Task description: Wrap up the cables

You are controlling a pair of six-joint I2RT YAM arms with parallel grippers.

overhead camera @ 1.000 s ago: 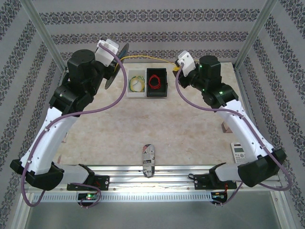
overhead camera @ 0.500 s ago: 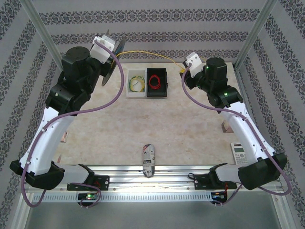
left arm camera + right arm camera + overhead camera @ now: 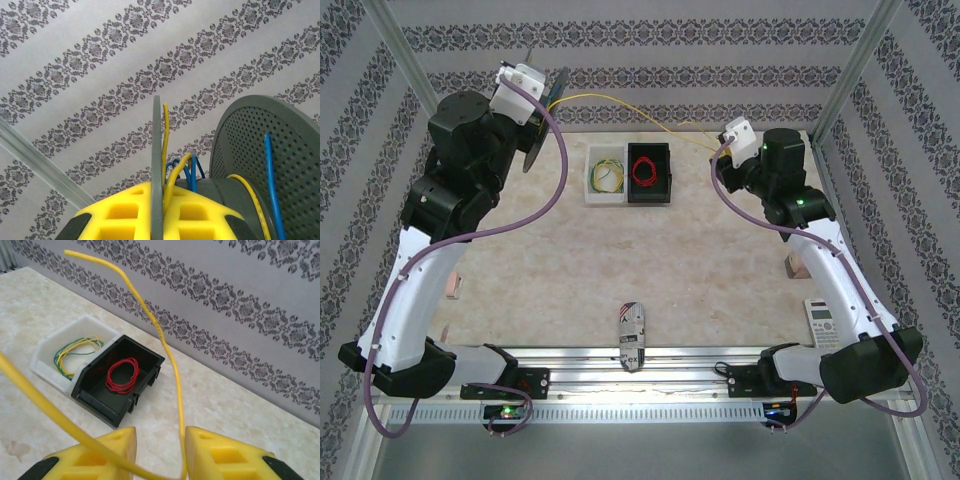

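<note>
Top external: yellow cable point(image 3: 630, 104) is hanging from 11 o'clock to 1 o'clock, strung between arms for winding, I'm judging. At 11, left gripper point(image 3: 157, 200) is clamping spool point(image 3: 260, 160) flange, presenting drum. At 1, right gripper point(image 3: 156, 452) is gaping, cable lying loosely between fingers point(image 3: 90, 457) as guide.

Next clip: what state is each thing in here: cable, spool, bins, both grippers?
spool: lifted, yellow and blue wire on it
left gripper: jaws shut on the spool's flange
right gripper: jaws open
yellow cable: off the table, loose arc from the spool through the right gripper's jaws
white bin: holds a yellow-green coil
black bin: holds a red coil
</note>
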